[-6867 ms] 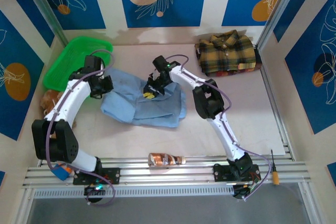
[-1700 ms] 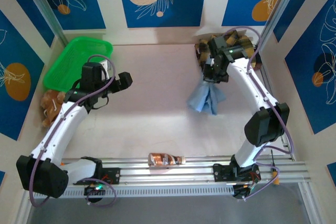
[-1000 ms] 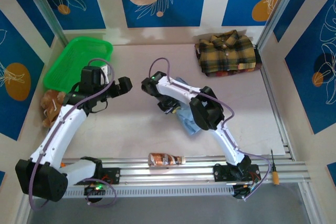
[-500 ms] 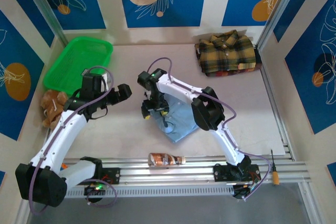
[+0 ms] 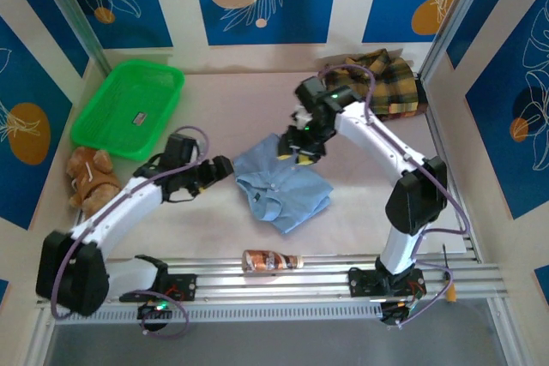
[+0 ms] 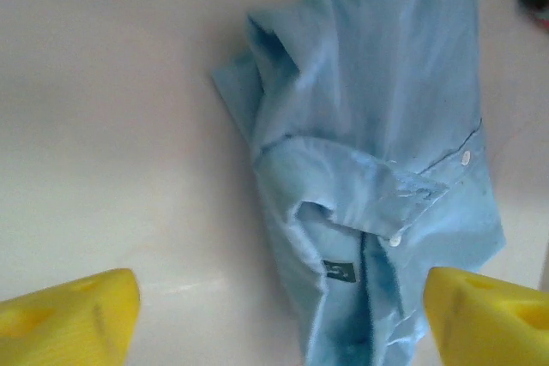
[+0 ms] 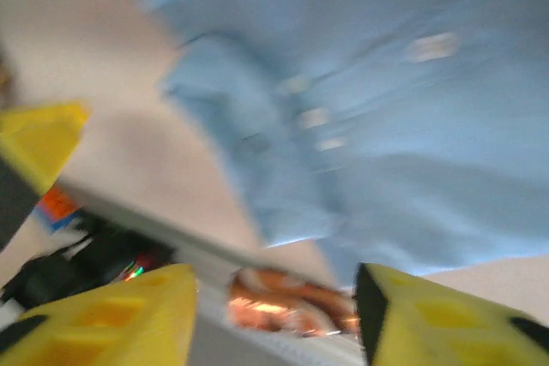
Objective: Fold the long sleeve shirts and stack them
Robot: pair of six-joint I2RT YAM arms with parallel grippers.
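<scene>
Two end effectors (image 5: 225,167) (image 5: 298,150) (both spread) — blue shirt (image 5: 287,188) between.

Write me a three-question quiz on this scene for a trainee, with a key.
1. True or false: the light blue shirt lies stacked on the plaid shirt.
2. Where does the green basket sit on the table? A) far left corner B) near right corner C) centre
3. Fill in: in the wrist views, both arms' jaws stand ____ (open or shut).

Key: 1 false, the two shirts lie apart; 2 A; 3 open.
</scene>
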